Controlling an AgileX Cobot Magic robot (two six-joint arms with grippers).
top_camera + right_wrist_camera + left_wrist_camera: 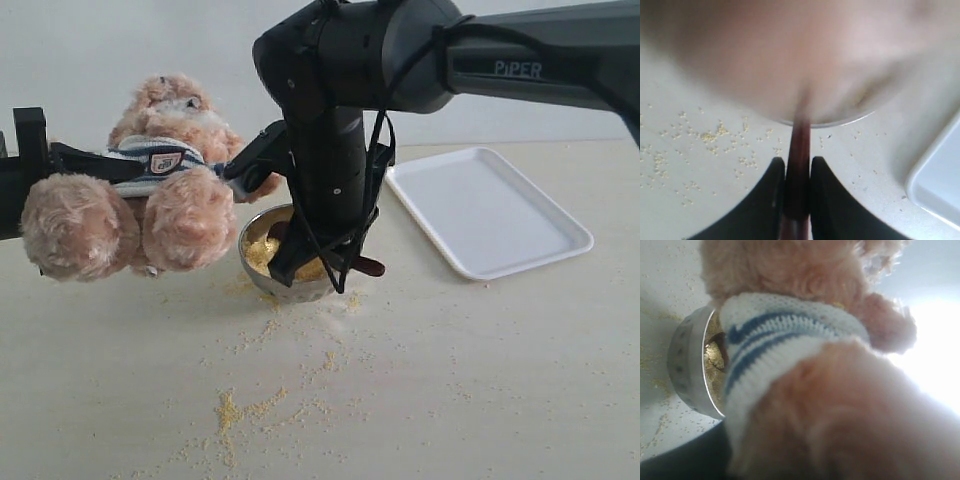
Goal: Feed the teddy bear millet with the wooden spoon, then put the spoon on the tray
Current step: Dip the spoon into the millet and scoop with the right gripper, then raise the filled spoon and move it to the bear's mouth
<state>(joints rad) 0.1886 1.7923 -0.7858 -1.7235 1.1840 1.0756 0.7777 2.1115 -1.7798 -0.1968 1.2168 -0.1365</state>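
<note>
Wooden spoon (799, 142) is pinched by its handle in the right end effector (797, 172), reaching into the bowl (285, 290) of millet (262, 252). The left end effector (240, 168) clamps the bear (170, 215) above the bench (480, 380), just left of the bowl. The tray (490, 215) lies far right.

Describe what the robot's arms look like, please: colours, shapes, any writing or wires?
Both arms are dark, near-black. The right arm is a smooth, rounded tube with bulky round joints, white "PiPER" lettering and thin black cables looping beside its wrist. The right gripper has two matte black fingers with rounded tips. The left arm looks blockier and more angular.
</note>
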